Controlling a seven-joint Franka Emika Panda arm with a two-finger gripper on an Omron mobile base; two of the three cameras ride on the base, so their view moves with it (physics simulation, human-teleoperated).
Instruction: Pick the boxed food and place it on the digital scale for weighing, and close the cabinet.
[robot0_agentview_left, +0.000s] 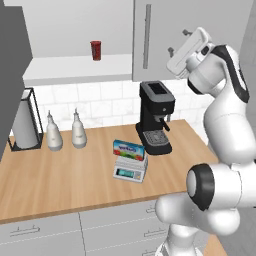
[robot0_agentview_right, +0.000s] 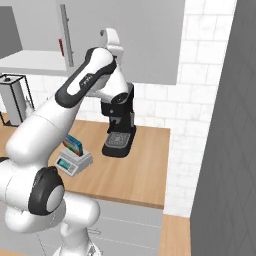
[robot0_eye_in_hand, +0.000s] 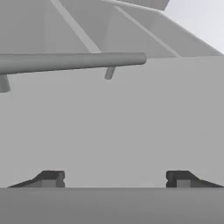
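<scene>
On the digital scale, just left of the coffee machine in the left base view, the boxed food stands on edge on the top plate, so that step reads as done, while the cabinet above has its left side open, exposing a red can. Above the coffee machine's top in the right base view, the gripper is raised against the cabinet door. Above the coffee machine, the hand view shows both fingertips spread wide and holding nothing, facing the door beside its bar handle; closing remains.

Wooden counter; matt cabinet
</scene>
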